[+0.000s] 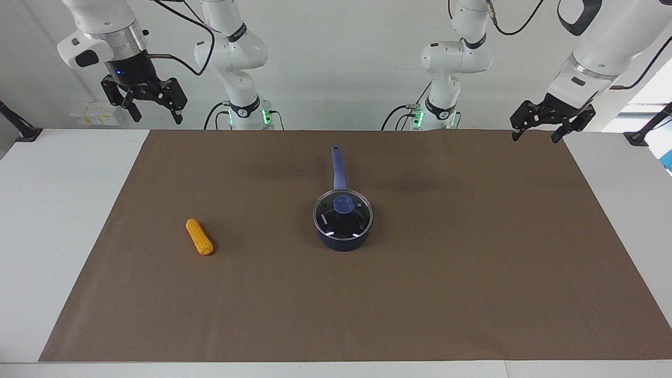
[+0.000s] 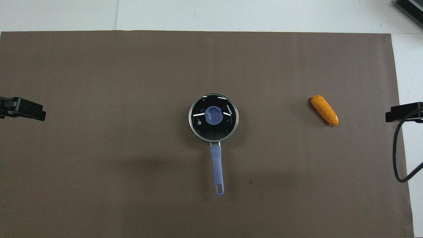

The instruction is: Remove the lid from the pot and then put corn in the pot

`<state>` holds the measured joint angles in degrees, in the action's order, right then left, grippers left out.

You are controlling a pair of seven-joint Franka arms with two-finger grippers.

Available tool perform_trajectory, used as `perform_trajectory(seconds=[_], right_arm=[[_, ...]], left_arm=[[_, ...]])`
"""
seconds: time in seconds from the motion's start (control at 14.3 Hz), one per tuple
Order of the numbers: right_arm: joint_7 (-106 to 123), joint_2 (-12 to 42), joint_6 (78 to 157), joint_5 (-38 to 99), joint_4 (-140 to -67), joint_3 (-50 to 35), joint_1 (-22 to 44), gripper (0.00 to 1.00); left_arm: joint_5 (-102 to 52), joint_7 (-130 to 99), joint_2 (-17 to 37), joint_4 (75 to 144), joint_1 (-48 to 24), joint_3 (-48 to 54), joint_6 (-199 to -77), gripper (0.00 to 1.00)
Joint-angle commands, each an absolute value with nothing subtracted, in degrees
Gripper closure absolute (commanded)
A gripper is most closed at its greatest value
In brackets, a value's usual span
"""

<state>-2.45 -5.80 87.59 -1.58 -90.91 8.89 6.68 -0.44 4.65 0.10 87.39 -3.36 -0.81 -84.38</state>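
Note:
The dark navy pot (image 1: 344, 240) stands at the middle of the brown mat, its light-blue handle (image 1: 338, 167) pointing toward the robots. The glass lid (image 1: 343, 212) with its blue knob sits on the pot; in the overhead view the lid (image 2: 213, 116) covers the pot's mouth and the pot's handle (image 2: 216, 167) shows. The yellow-orange corn (image 1: 199, 237) lies on the mat toward the right arm's end, also in the overhead view (image 2: 324, 109). My right gripper (image 1: 156, 113) and left gripper (image 1: 536, 135) hang open and empty, raised over the table's ends, and both arms wait.
The brown mat (image 1: 420, 294) covers most of the white table (image 1: 63, 220). A black cable (image 2: 398, 155) hangs below the right gripper (image 2: 403, 112) at the mat's edge. The left gripper (image 2: 23, 109) shows at the other edge.

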Motion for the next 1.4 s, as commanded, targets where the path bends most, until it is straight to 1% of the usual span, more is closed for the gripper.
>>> perform_trajectory(seconds=[0.0, 1.12, 1.33], right_arm=[[-2.2, -5.62, 86.4, -1.23, -90.18, 8.79, 6.5, 0.0], [-2.2, -5.62, 86.4, -1.23, -90.18, 8.79, 6.5, 0.0], [-2.2, -5.62, 86.4, -1.23, -90.18, 8.79, 6.5, 0.0]], left_arm=[[-1.05, 5.19, -1.32, 89.12, -3.78, -1.06, -84.99, 0.0], [-1.76, 5.01, -1.32, 89.47, -3.87, -1.05, -85.87, 0.0], [-2.2, 4.92, -0.79, 89.73, -5.62, -1.05, -86.75, 0.0]])
